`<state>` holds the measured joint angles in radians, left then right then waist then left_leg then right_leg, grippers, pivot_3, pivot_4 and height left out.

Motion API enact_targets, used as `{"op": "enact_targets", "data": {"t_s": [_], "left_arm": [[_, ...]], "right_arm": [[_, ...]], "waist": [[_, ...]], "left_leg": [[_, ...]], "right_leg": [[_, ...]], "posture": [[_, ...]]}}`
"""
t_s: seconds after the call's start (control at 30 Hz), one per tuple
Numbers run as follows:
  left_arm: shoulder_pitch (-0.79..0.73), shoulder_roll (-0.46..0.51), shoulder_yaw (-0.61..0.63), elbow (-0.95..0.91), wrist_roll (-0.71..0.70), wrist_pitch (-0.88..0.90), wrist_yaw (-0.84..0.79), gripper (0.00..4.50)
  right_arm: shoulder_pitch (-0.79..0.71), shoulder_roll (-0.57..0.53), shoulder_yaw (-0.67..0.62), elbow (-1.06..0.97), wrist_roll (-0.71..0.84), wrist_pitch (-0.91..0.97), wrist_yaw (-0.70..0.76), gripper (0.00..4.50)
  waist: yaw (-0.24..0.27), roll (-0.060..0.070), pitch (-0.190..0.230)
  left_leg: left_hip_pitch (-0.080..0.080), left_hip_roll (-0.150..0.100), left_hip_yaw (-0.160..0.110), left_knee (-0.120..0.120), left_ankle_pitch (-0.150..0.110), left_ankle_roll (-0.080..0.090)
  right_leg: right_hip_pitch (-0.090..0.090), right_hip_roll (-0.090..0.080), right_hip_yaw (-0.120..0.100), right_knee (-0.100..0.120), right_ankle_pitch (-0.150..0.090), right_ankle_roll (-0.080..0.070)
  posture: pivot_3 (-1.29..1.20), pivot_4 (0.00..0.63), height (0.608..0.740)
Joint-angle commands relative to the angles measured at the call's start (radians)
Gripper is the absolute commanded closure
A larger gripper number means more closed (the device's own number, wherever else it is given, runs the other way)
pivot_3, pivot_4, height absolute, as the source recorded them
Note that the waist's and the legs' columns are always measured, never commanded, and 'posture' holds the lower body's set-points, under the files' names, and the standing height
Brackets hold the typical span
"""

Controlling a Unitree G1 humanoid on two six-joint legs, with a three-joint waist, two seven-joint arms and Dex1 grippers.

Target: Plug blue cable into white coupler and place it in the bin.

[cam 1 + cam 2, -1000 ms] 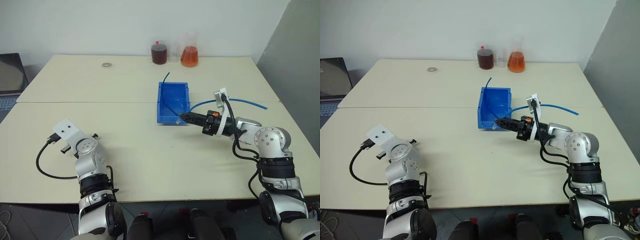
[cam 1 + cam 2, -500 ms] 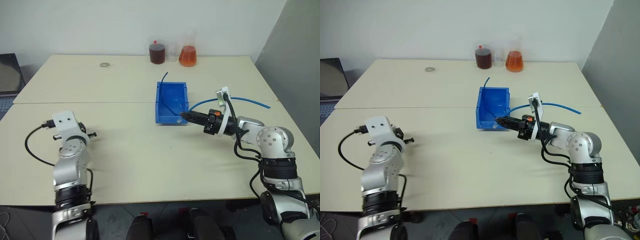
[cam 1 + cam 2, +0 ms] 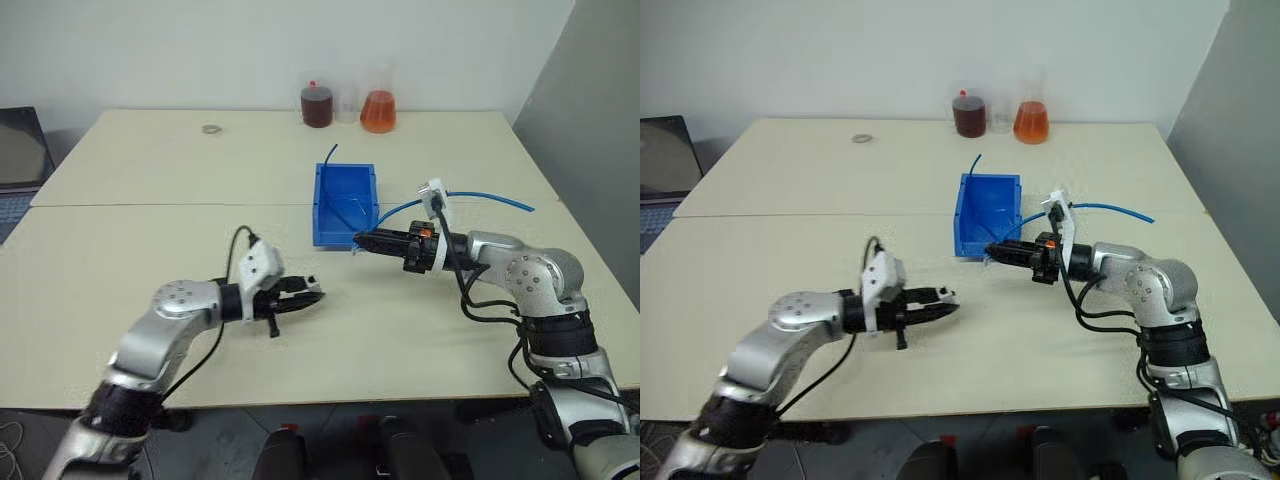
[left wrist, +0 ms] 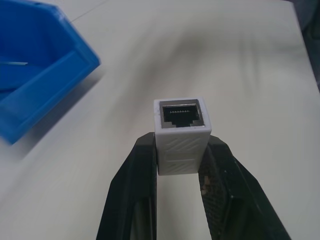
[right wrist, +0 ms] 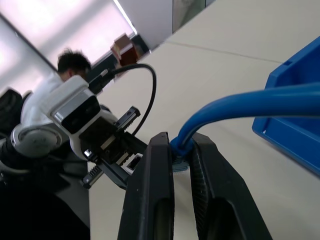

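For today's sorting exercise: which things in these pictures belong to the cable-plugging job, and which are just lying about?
Belonging to the job:
blue cable, held in the right gripper
white coupler, held in the left gripper
bin

Lying about:
dark bottle
clear beaker
orange flask
small ring
laptop

The bright blue plastic bin sits mid-table; three glass vessels stand at the far edge behind it.
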<state>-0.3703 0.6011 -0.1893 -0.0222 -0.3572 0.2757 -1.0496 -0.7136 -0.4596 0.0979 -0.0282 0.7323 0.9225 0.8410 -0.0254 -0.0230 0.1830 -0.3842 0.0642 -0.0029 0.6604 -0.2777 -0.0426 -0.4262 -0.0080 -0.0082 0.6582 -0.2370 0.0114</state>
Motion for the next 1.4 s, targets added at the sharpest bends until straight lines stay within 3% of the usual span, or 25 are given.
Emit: {"op": "enact_targets", "data": {"t_s": [0.03,0.23,0.5,1.4], "left_arm": [[-0.063,-0.039,-0.05,0.167,0.083,-0.192,-0.09,3.68],[-0.156,-0.109,-0.093,0.428,0.148,-0.384,-0.21,3.68],[-0.171,-0.127,-0.097,0.52,0.189,-0.469,-0.291,3.68],[-0.134,-0.121,-0.063,0.437,0.173,-0.364,-0.274,3.68]], "right_arm": [[-0.005,-0.03,0.062,-0.048,-0.087,-0.116,0.085,4.31],[0.067,-0.058,0.166,-0.091,-0.22,-0.288,0.168,4.31],[0.111,-0.007,0.233,-0.039,-0.348,-0.453,0.178,4.31],[0.131,0.062,0.279,0.125,-0.487,-0.582,0.216,4.31]], "waist": [[-0.001,0.0,0.0],[0.0,0.0,0.0],[-0.002,0.0,0.0],[-0.002,0.0,0.0]], "left_leg": [[0.0,0.0,0.0,0.0,0.0,0.0],[-0.002,0.0,0.0,0.0,0.0,0.0],[-0.001,0.0,0.0,0.0,0.0,0.001],[0.002,0.0,0.0,0.001,0.0,0.001]], "right_leg": [[0.0,0.0,0.0,0.0,0.0,0.0],[-0.001,0.0,0.001,-0.002,0.0,0.0],[-0.001,0.001,0.001,-0.001,0.0,0.0],[0.001,0.001,0.002,0.003,0.0,0.0]], "posture": [[0.0,0.15,0.74],[0.0,0.15,0.74],[0.0,0.15,0.74],[0.0,0.15,0.74]]}}
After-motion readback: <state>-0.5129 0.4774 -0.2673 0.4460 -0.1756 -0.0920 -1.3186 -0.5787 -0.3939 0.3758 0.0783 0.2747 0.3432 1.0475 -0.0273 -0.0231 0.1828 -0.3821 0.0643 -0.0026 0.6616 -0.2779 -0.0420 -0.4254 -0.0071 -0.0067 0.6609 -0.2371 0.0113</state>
